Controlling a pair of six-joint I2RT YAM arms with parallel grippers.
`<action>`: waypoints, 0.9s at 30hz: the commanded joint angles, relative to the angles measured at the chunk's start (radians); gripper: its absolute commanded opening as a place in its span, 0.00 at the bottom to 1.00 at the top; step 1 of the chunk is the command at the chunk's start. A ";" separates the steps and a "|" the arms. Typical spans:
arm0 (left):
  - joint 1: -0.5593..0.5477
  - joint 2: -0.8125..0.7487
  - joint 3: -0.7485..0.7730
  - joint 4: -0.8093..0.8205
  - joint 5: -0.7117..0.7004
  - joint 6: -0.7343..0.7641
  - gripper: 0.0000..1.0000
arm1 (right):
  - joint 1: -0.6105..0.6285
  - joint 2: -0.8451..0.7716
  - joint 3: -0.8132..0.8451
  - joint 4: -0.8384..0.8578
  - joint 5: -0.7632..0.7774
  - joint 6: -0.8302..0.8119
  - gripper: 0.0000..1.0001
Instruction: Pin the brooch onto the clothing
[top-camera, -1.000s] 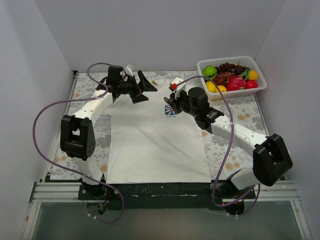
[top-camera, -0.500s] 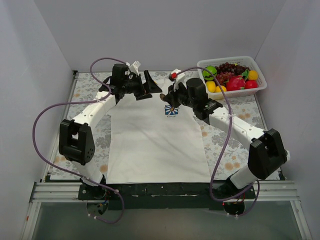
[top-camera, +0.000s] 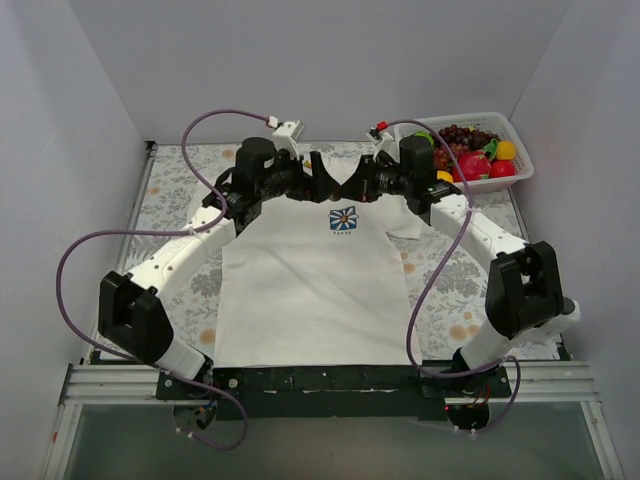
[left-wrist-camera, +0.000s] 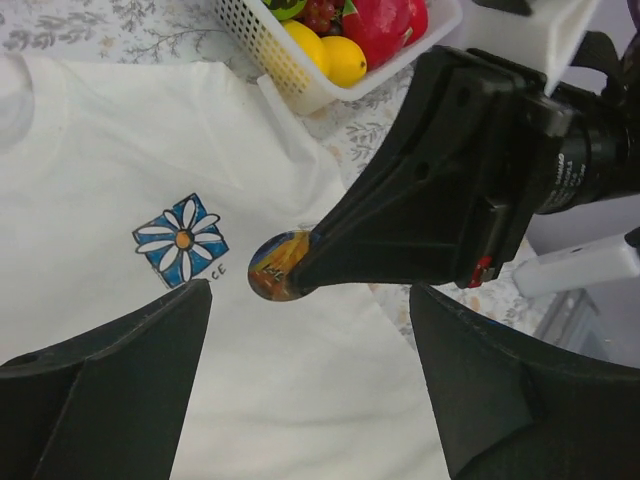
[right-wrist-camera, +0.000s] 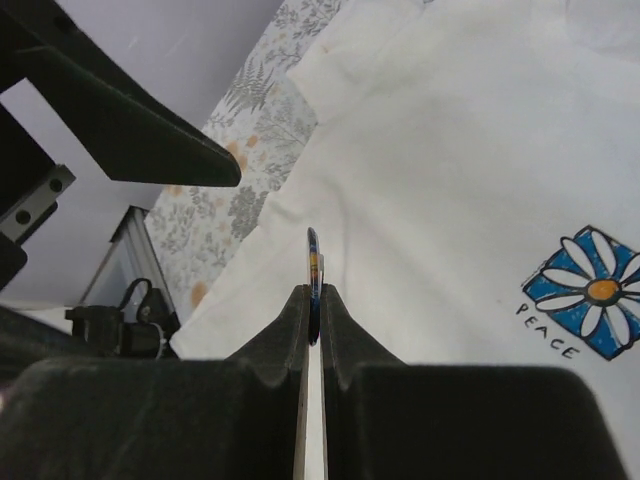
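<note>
The white T-shirt (top-camera: 310, 290) lies flat on the mat, its small blue daisy print (top-camera: 343, 218) on the chest. My right gripper (top-camera: 353, 187) hovers above the shirt's upper chest, shut on the brooch, a small round gold-brown disc (left-wrist-camera: 276, 266). The right wrist view shows the brooch edge-on (right-wrist-camera: 314, 258) between the closed fingertips (right-wrist-camera: 296, 310), above the shirt (right-wrist-camera: 450, 150) and left of the print (right-wrist-camera: 590, 290). My left gripper (top-camera: 318, 178) faces it from the left, open and empty, its fingers (left-wrist-camera: 110, 380) spread wide just short of the brooch.
A white basket (top-camera: 523, 170) of toy fruit stands at the back right, close behind the right arm; it also shows in the left wrist view (left-wrist-camera: 262, 52). The floral mat (top-camera: 180, 200) covers the table. Purple cables loop over both arms.
Both grippers have turned. The right gripper has held the brooch nearly in place, and the left gripper has moved right to face it.
</note>
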 joint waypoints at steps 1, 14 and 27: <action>-0.122 -0.046 -0.032 0.028 -0.259 0.174 0.80 | -0.036 0.020 0.052 0.028 -0.151 0.214 0.01; -0.342 0.043 -0.054 0.088 -0.690 0.417 0.78 | -0.106 0.065 0.049 0.022 -0.247 0.387 0.01; -0.416 0.150 -0.026 0.163 -0.870 0.540 0.71 | -0.110 0.071 0.038 -0.001 -0.268 0.384 0.01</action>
